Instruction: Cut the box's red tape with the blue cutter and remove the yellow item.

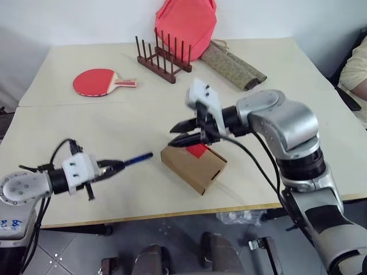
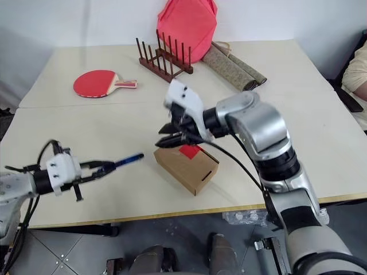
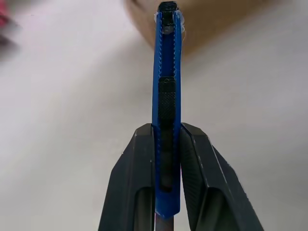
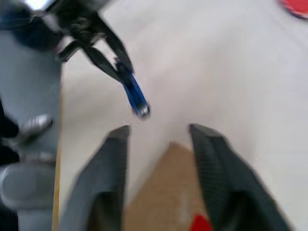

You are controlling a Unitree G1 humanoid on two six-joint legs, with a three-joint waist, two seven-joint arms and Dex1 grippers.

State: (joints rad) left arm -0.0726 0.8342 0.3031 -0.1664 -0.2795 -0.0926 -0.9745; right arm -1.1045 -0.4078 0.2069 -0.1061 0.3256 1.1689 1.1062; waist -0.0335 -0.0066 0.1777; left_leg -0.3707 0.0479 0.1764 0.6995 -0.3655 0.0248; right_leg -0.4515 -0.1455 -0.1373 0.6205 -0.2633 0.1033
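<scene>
The left gripper (image 1: 114,166) is clamping the blue cutter (image 1: 137,157) beside the box (image 1: 195,163); the right gripper (image 1: 182,133) is hovering open above. The red tape (image 1: 198,150) is probably uncut.

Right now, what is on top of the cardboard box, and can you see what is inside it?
On the box's lid sits the red tape. The right gripper hangs open just above it, apart from it. The flaps are closed, so the inside is covered.
</scene>
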